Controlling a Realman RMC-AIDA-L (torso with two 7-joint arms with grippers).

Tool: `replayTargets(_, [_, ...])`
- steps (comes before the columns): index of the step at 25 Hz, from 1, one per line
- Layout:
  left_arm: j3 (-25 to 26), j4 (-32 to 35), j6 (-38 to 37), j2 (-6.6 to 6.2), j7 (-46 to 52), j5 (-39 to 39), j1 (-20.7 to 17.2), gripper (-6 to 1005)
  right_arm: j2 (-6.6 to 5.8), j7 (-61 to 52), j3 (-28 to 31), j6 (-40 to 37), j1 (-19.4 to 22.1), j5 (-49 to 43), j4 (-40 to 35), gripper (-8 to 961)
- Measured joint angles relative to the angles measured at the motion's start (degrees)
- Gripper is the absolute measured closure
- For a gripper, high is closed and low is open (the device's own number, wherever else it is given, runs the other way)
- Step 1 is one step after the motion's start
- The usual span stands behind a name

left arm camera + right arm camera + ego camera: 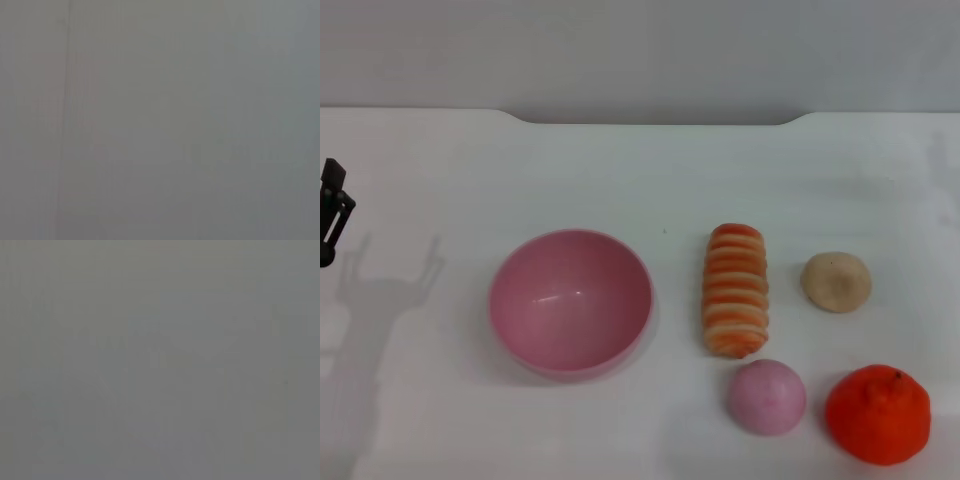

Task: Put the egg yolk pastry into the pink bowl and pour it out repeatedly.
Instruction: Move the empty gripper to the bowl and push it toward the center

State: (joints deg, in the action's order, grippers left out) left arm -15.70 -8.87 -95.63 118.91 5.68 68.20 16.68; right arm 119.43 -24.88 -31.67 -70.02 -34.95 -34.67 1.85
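The egg yolk pastry (836, 281), a pale beige bun, lies on the white table at the right, apart from everything else. The pink bowl (570, 301) stands upright and empty left of centre. At the far left edge of the head view only a dark part of my left gripper (332, 213) shows, well away from the bowl. My right gripper is out of view. Both wrist views show only flat grey.
An orange-striped bread roll (735, 290) lies between bowl and pastry. A small pink ball (767, 396) and an orange mandarin (877, 414) sit near the front right. The table's (440, 170) back edge runs along a grey wall.
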Motion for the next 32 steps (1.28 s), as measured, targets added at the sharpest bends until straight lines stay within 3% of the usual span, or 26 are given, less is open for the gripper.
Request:
replayTargets(8, [0.8, 1.4, -0.3, 0.0, 1.0, 0.0, 1.9, 167, -0.1, 0.0, -0.5, -0.3, 1.0, -0.7, 2.4, 405])
replayTargets(13, [0.0, 7.0, 4.3, -0.19, 10.0, 1.5, 4.9, 168, -0.1, 0.0, -0.5, 0.7, 2.0, -3.9, 2.8, 404])
replayTargets(15, [-0.7, 16.5, 13.6, -0.6, 28.7, 5.9, 8.5, 167, -0.1, 0.0, -0.5, 0.6, 2.4, -4.1, 2.8, 404])
replayTargets(17, [-3.2, 23.1, 20.6, -0.87, 40.6, 8.5, 10.4, 167, -0.14, 0.0, -0.5, 0.4, 2.6, -4.1, 2.8, 404])
replayTargets(18, [-3.2, 23.1, 20.6, -0.87, 40.6, 8.5, 10.4, 167, -0.16, 0.0, -0.5, 0.4, 2.6, -4.1, 2.8, 404])
replayTargets(19, [-12.0, 33.7, 31.3, -1.37, 57.6, 12.9, 11.8, 167, -0.17, 0.0, -0.5, 0.4, 2.6, -4.1, 2.8, 404])
replayTargets(22, [-25.6, 45.8, 40.7, -2.65, 75.6, 19.6, 11.7, 166, -0.21, 0.0, -0.5, 0.6, 2.1, -4.1, 2.6, 405])
replayTargets(23, [-25.6, 45.8, 40.7, -2.65, 75.6, 19.6, 11.7, 166, -0.25, 0.0, -0.5, 0.6, 1.9, -4.1, 2.5, 405])
replayTargets(24, [-33.0, 53.0, 43.1, -3.63, 86.3, 25.1, 10.9, 166, -0.25, 0.0, -0.5, 0.7, 1.7, -4.1, 2.4, 405])
replayTargets(26, [-37.6, 61.1, 42.2, -4.42, 99.0, 33.7, 9.9, 166, -0.26, 0.0, -0.5, 0.7, 1.4, -4.1, 2.3, 404])
replayTargets(29, [-38.4, 65.0, 40.1, -4.62, 105.6, 38.7, 9.5, 167, -0.25, 0.0, -0.5, 0.7, 1.1, -4.1, 2.1, 404])
replayTargets(31, [-38.3, 77.0, 27.6, -4.93, 121.9, 53.7, 9.4, 167, -0.26, 0.0, -0.5, 0.7, 1.1, -4.1, 1.9, 404])
replayTargets(32, [-38.3, 77.0, 27.6, -4.93, 121.9, 53.7, 9.4, 168, -0.26, 0.0, -0.5, 0.7, 1.1, -4.1, 1.9, 404])
